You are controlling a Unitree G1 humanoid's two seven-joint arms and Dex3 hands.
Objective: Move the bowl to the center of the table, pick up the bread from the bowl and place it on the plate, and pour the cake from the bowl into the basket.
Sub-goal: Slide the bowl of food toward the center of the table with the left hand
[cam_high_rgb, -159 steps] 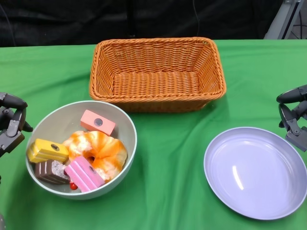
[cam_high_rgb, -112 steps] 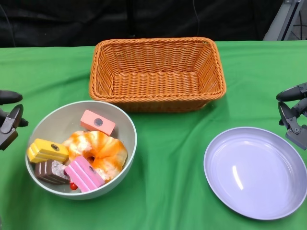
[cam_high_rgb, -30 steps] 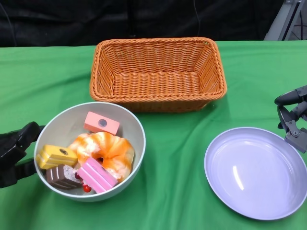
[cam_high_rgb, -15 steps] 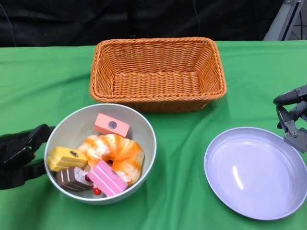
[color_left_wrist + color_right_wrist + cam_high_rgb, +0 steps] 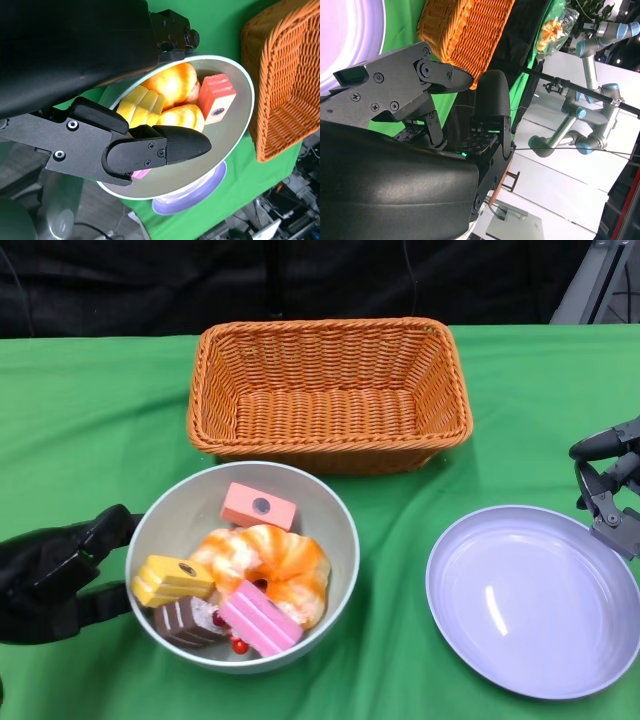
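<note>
The grey bowl (image 5: 180,520) sits on the green cloth in front of the basket's left half. It holds an orange glazed bread (image 5: 275,560) and several cake pieces: salmon (image 5: 258,506), yellow (image 5: 172,580), brown (image 5: 185,620) and pink (image 5: 258,618). My left hand (image 5: 50,570) presses against the bowl's left outer wall, one finger up at the rim and the others lower on the side. In the left wrist view its fingers (image 5: 160,145) lie across the bowl (image 5: 235,125). My right hand (image 5: 605,480) hovers at the table's right edge, fingers nearly closed, holding nothing.
The orange wicker basket (image 5: 330,450) stands just behind the bowl, nothing in it. The lavender plate (image 5: 530,600) lies at the front right, below my right hand. Bare green cloth separates bowl and plate.
My left hand has come in from the left edge, met the bowl's wall and slid the bowl rightward toward the middle. The right hand has stayed put.
</note>
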